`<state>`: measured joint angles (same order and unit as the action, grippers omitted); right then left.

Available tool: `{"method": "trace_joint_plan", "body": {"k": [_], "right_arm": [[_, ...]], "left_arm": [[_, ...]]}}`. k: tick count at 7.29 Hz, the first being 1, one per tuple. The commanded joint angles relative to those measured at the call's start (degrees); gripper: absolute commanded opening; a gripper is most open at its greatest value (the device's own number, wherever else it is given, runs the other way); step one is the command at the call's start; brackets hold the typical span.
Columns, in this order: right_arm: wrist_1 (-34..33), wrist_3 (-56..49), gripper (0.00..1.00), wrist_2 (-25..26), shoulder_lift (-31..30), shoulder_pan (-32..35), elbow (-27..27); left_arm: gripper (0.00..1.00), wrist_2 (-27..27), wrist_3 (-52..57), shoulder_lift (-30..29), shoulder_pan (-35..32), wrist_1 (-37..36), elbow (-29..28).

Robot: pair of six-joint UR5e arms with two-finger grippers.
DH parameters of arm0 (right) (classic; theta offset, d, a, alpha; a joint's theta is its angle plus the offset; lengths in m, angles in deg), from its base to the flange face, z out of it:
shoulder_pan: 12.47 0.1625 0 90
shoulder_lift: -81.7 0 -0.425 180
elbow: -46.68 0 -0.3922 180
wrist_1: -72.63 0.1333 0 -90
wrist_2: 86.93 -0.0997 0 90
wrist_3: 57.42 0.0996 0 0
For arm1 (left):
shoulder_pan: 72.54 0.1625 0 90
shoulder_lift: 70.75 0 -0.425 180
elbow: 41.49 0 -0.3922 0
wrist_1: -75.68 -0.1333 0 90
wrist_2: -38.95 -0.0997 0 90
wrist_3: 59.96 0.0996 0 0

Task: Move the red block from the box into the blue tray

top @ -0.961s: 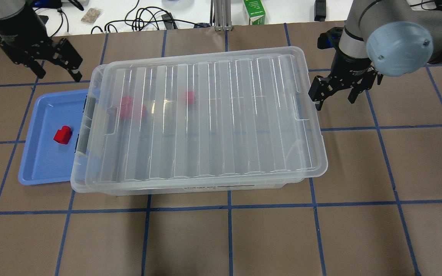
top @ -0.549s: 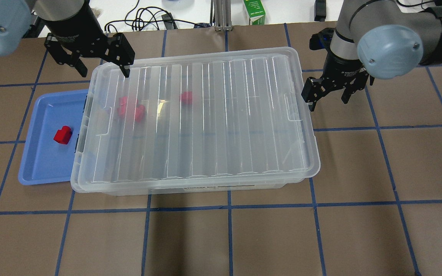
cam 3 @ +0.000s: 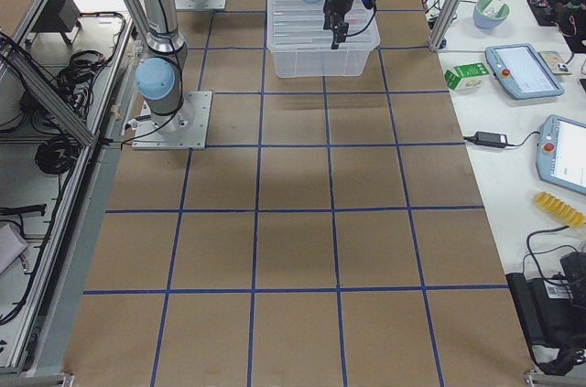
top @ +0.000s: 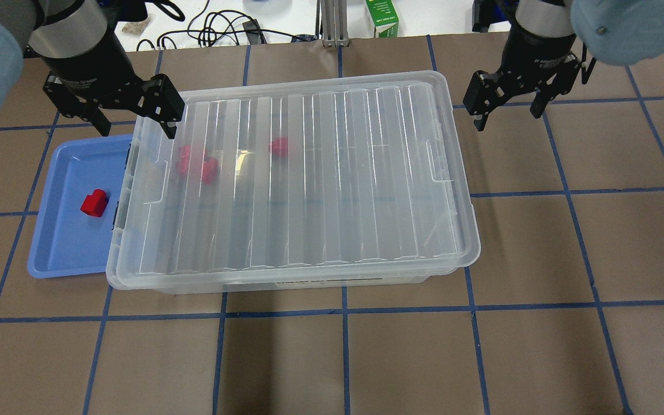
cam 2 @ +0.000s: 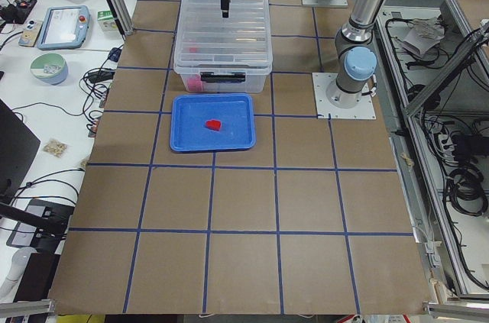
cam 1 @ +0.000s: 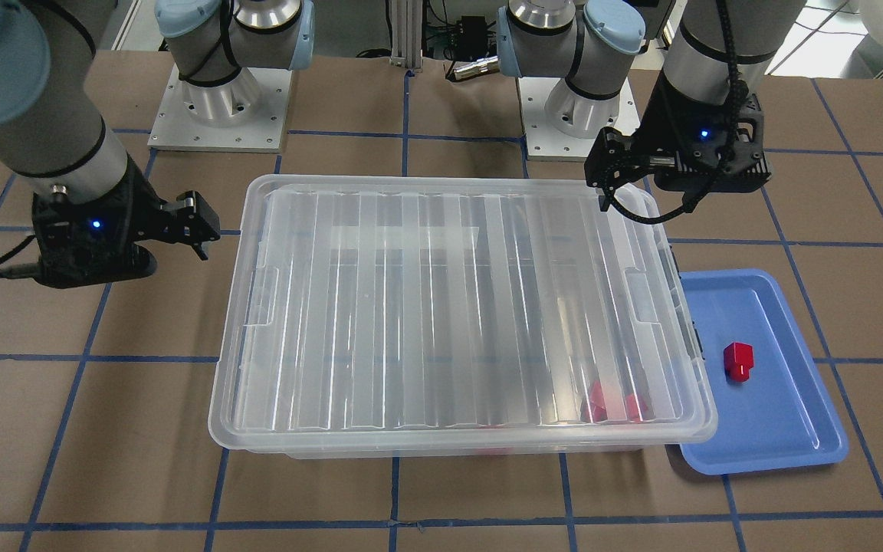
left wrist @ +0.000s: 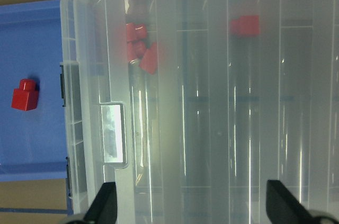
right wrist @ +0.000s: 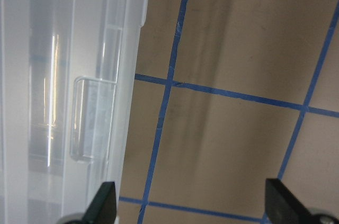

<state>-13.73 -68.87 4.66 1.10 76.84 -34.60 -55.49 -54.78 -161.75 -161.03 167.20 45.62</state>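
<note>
The box (top: pixel 291 178) stands mid-table with its ribbed clear lid on. Several red blocks show blurred through the lid near its left end (top: pixel 196 167) and also in the left wrist view (left wrist: pixel 140 49). One red block (top: pixel 94 203) lies in the blue tray (top: pixel 67 248), which sits against the box's left end, partly under its rim. My left gripper (top: pixel 135 124) is open and empty over the box's far left corner. My right gripper (top: pixel 508 115) is open and empty above the table, off the box's far right corner.
Blue tape lines grid the brown table (top: pixel 568 259). Cables (top: pixel 217 29) and a green carton (top: pixel 382 17) lie past the table's far edge. In the right wrist view the box's lid handle (right wrist: pixel 90 118) is at the left over bare table.
The lid, askew and overhanging the right front a second ago, now sits square on the box. My left gripper came rightward to the box's far left corner. My right gripper drew back toward the far edge.
</note>
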Motion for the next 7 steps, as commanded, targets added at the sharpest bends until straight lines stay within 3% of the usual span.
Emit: {"method": "trace_joint_plan", "body": {"k": [1,7], "right_arm": [[4.71,10.07,1.00,0.34,-2.46,5.84,6.65],[4.36,12.86,1.00,-0.36,-3.08,6.93,3.32]], "left_arm": [[1.00,0.04,1.06,0.30,0.51,0.42,0.26],[1.00,-1.11,1.50,0.74,0.51,0.33,-0.18]]}}
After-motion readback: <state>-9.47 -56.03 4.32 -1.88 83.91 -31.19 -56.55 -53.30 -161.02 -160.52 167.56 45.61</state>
